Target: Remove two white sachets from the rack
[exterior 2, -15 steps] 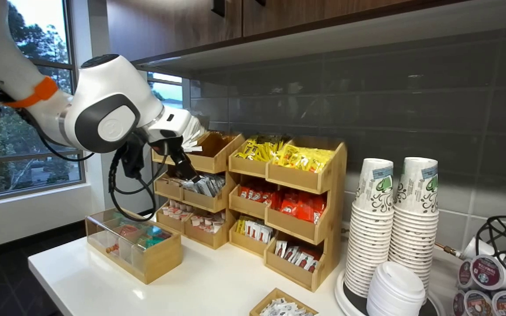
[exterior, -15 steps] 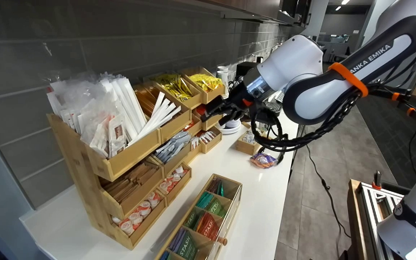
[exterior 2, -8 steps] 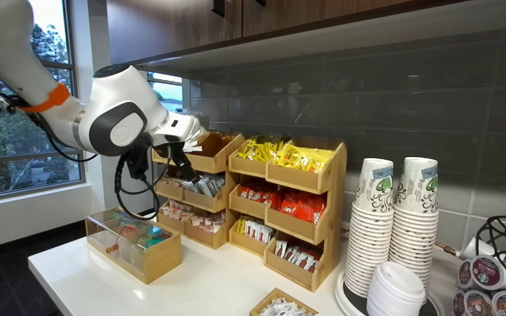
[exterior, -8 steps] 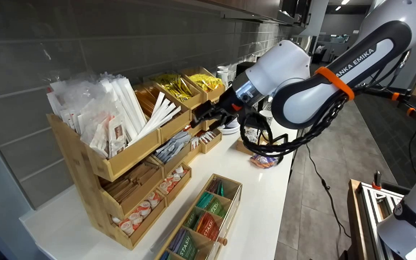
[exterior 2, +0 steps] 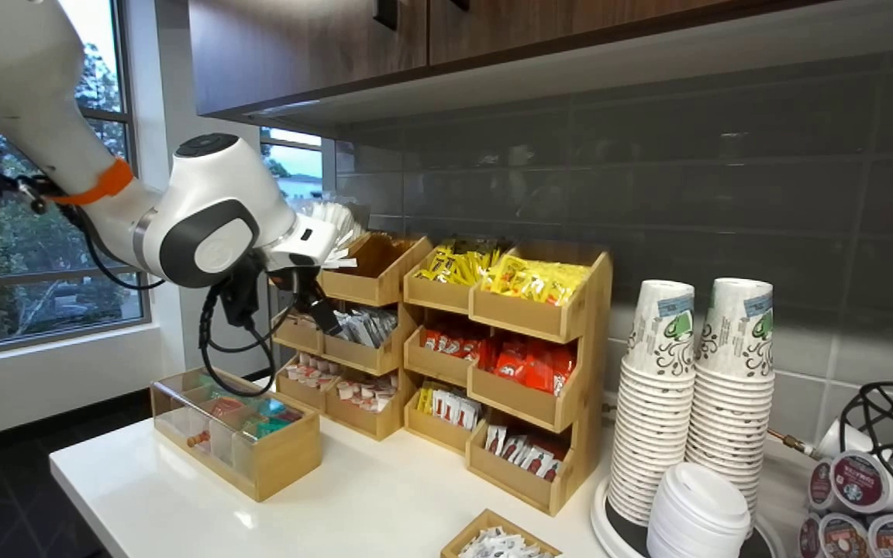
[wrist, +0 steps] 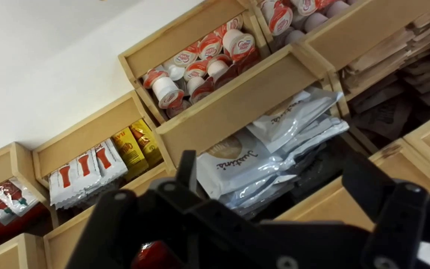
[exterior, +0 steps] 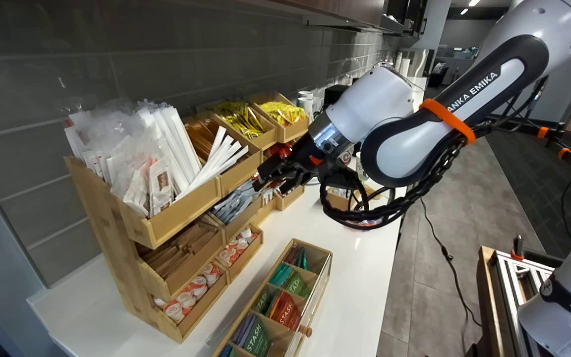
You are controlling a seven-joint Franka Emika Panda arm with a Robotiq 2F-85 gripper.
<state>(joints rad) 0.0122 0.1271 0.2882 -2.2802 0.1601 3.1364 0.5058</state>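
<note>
The light-wood rack shows in both exterior views (exterior: 109, 243) (exterior 2: 587, 372), with stepped tiers of bins; its bins also fill the wrist view (wrist: 233, 101). Small white sachets with faint reddish print (exterior: 160, 186) stand at the front of the top end bin, beside a translucent plastic-wrapped bundle (exterior: 112, 131). My gripper (wrist: 276, 173) is open and empty. It hovers over a middle-tier bin of silver-white Justin's packets (wrist: 237, 160), which lie between its spread fingers. It also shows in both exterior views (exterior: 271, 179) (exterior 2: 329, 319). The sachets are out of the wrist view.
A low wooden box of tea packets (exterior 2: 287, 457) stands in front of the rack. Stacks of paper cups (exterior 2: 656, 411) and a small box of packets (exterior 2: 470, 535) are on the counter. Cabinets (exterior 2: 307, 54) hang above. White packets with red print (wrist: 84, 164) lie in a bottom bin.
The arm has moved down and closer along the rack, so the gripper is lower and nearer the bin of silver packets. The rack and its contents look the same.
</note>
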